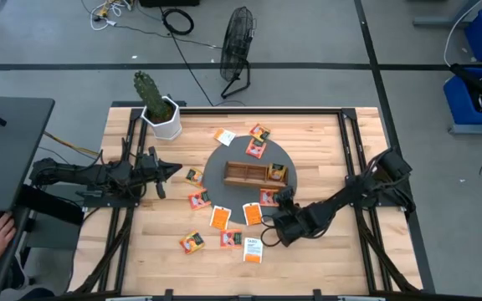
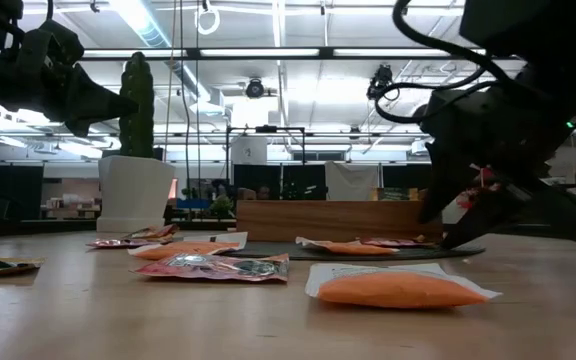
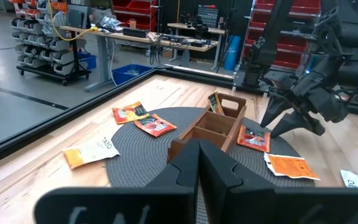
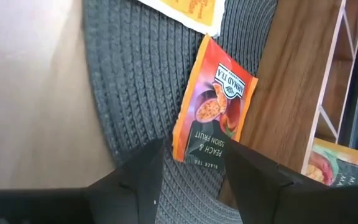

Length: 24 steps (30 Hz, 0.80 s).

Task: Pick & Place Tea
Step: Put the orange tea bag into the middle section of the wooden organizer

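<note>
From above, most orange tea sachets (image 1: 218,218) lie scattered over the wooden table (image 1: 325,259) and round grey mat (image 1: 216,171); only one sits in the brown wooden compartment tray (image 1: 245,172), so much remains. The left hand (image 1: 167,170) waits clenched near the white cactus pot (image 1: 166,122).

The right wrist view shows the right hand (image 4: 191,163) spread, its fingers either side of a peach sachet (image 4: 213,102) lying beside the tray wall.

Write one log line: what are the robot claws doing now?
right claw: open, over tea sachet beside wooden tray | left claw: shut, waiting by the plant pot
</note>
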Motion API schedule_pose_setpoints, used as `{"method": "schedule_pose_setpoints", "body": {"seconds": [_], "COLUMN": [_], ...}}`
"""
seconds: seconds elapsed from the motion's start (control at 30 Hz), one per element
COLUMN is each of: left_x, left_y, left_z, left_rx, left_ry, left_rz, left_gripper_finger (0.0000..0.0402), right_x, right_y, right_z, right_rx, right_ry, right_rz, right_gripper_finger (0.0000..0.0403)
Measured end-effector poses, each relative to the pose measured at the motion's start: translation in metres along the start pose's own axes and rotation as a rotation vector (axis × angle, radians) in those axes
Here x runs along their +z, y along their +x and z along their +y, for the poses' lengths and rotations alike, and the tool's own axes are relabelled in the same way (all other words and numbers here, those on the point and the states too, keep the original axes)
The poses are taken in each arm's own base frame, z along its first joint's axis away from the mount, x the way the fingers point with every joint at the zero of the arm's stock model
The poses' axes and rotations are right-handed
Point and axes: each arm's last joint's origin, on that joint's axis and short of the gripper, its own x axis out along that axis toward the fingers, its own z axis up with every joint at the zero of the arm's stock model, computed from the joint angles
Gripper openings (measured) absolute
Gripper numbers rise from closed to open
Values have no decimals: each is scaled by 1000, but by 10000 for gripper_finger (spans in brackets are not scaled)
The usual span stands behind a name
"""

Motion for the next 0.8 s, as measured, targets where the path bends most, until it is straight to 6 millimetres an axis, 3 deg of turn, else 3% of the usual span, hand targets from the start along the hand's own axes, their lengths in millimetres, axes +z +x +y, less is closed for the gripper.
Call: {"method": "schedule_pose_setpoints", "body": {"seconds": [0.27,0.43,0.63,0.8], "left_x": [0,0,0,0], "left_y": [0,0,0,0], "left_z": [0,0,0,0], "left_rx": [0,0,0,1], "left_ry": [-19,-18,-18,-18], "left_rz": [1,2,3,3], "left_gripper_finger": [14,14,14,14], "right_x": [1,1,1,2], "right_y": [6,7,8,7], "right_z": [-7,-7,-8,-8], "right_rx": [27,54,95,35], "right_ry": [27,32,75,101], "right_rz": [6,9,14,-2], "right_gripper_finger": [149,102,11,4]}}
